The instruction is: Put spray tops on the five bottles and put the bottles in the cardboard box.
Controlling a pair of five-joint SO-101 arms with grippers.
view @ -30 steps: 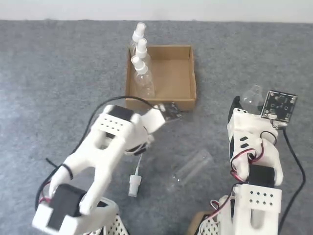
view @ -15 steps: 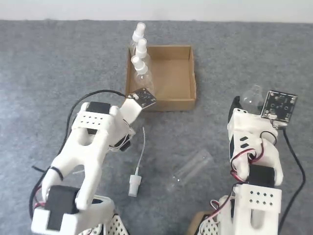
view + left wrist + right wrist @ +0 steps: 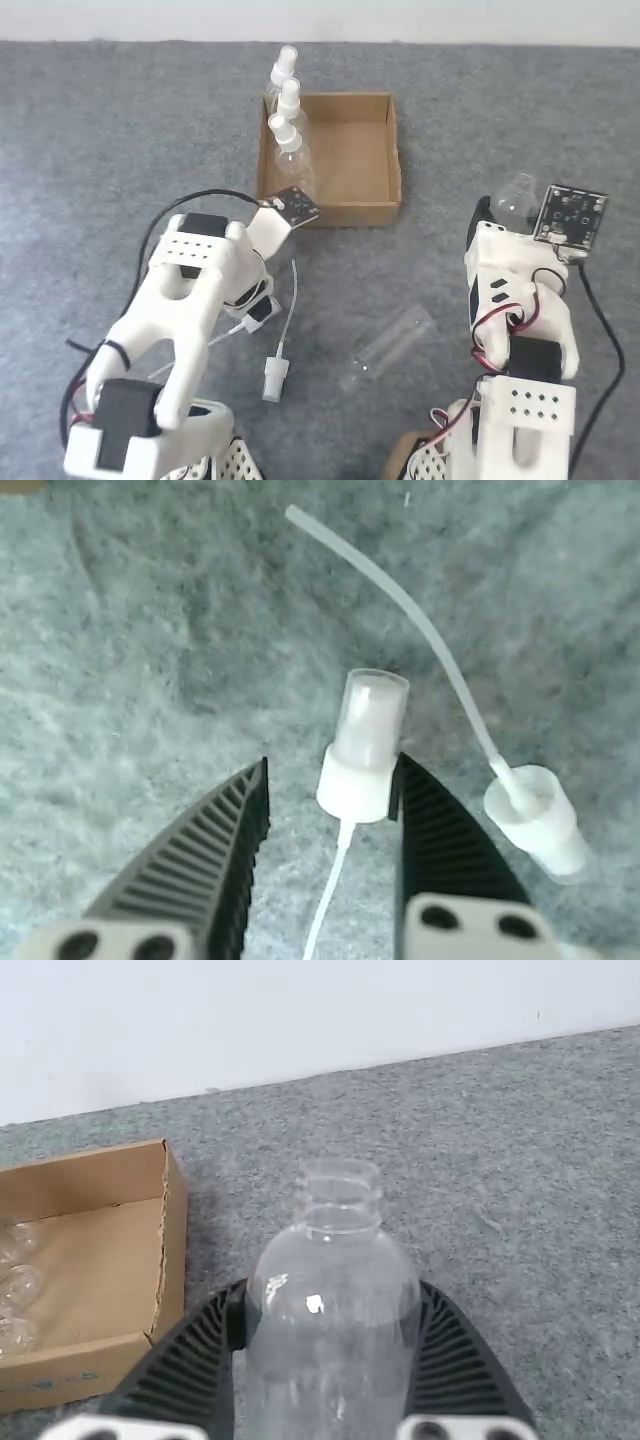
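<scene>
Clamps the right end effector point(image 3: 333, 1305) on a clear uncapped bottle point(image 3: 338, 1230), one dark ribbed finger on each flank of the body, open neck pointing out past the fingertips. Holds that bottle at the right side of the grey tabletop point(image 3: 100, 120), to the right of the cardboard box point(image 3: 396, 150) and apart from it. Has the left end effector point(image 3: 330, 763) low at the tabletop with jaws apart, straddling a first spray top point(image 3: 365, 745): white collar close against one finger point(image 3: 440, 830), a clear gap to the other, thin dip tube trailing back toward the wrist. Just beside, outside the jaws, a second spray top point(image 3: 535, 815), its long tube curving away across the grey surface; seen from above, in front of the box, between the arms and nearer the left one, tube end toward the box. On its side on the tabletop, between the two arms and touching neither end effector, a second bare bottle point(image 3: 392, 343), apart from the box. Inside the box, upright in a row along its left wall, three capped bottles point(image 3: 296, 165), spray heads on, the nearest by the front wall and the farthest at the back corner.
</scene>
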